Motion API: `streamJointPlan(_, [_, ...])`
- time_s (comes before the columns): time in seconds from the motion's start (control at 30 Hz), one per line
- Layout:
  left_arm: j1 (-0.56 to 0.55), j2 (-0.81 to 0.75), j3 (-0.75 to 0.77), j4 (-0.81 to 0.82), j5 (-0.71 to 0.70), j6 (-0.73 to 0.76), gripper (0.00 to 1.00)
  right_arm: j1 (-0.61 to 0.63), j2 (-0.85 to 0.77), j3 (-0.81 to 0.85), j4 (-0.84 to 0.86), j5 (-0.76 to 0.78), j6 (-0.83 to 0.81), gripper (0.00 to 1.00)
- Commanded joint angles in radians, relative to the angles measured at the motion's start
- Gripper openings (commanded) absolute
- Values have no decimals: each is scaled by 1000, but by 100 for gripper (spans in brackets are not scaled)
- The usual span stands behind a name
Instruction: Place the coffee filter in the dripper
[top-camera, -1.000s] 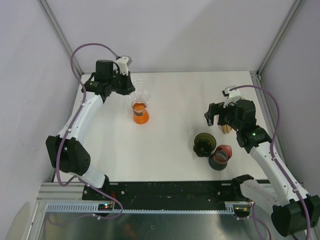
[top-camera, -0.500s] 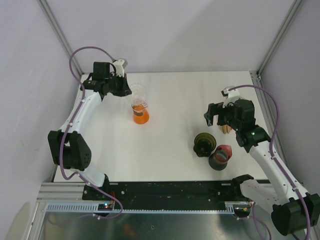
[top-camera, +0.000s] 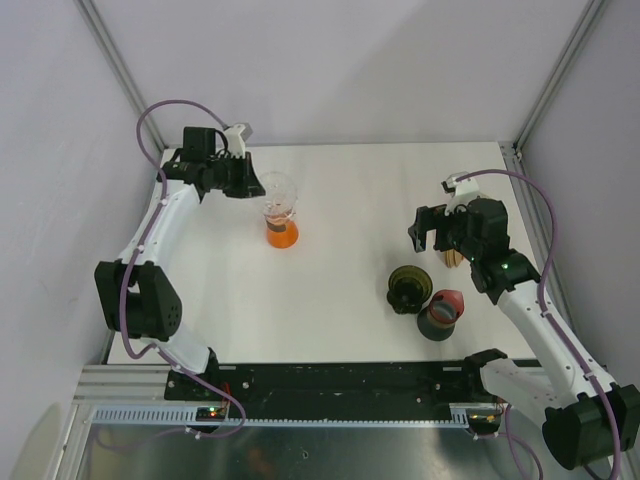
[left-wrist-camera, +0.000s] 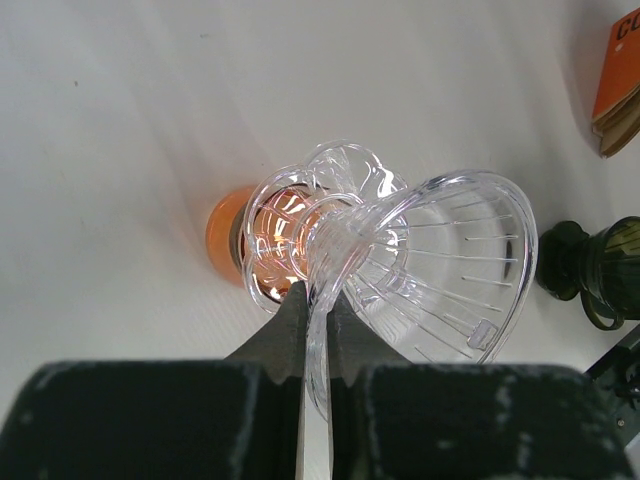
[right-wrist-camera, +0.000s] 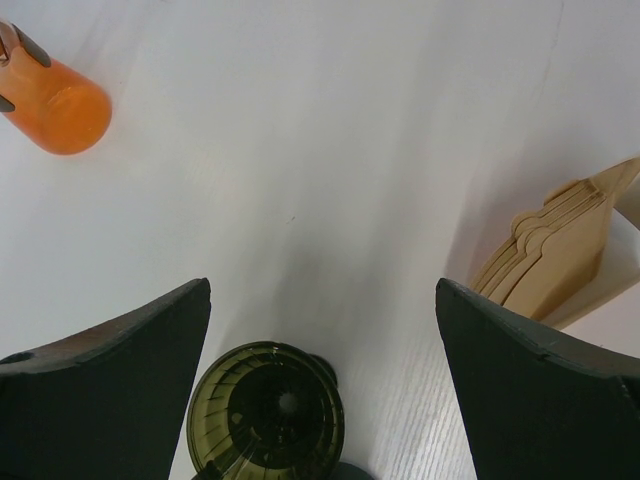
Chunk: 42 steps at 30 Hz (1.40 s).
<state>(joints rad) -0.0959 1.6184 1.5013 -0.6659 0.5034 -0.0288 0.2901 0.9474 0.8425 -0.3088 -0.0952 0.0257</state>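
Observation:
My left gripper (top-camera: 252, 183) is shut on the base flange of a clear plastic dripper (top-camera: 277, 190). It holds the dripper tilted over the mouth of an orange glass vessel (top-camera: 281, 231). In the left wrist view the fingers (left-wrist-camera: 290, 330) pinch the flange, and the dripper's cone (left-wrist-camera: 440, 260) opens to the right, with the orange vessel (left-wrist-camera: 225, 235) behind. A stack of brown paper coffee filters (top-camera: 455, 256) stands at the right; it also shows in the right wrist view (right-wrist-camera: 560, 255). My right gripper (top-camera: 432, 233) (right-wrist-camera: 322, 290) is open and empty, left of the filters and above a green dripper (right-wrist-camera: 265, 412).
The green dripper (top-camera: 409, 288) and a dark cup with a red rim (top-camera: 441, 312) stand near the right arm. An orange-covered filter pack (left-wrist-camera: 618, 85) shows at the left wrist view's edge. Frame posts stand at the back corners.
My left gripper has moved down a little, turning at the wrist while it holds the clear dripper by the orange vessel. The right arm has not moved.

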Motion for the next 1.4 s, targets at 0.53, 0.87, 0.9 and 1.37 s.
streamJointPlan(0.53, [22,80,69,-66,29,-29,12,6,14,44,32,5,-2,99])
streamJointPlan(0.87, [43,89,104,-80,19,-37,27,6,20,44,33,3,-1,99])
streamJointPlan(0.9, [43,88,106,-80,20,-37,30,6,21,43,32,3,-1,99])
streamJointPlan(1.37, [48,71,123,-81,-15,-29,38,6,25,44,26,5,-2,99])
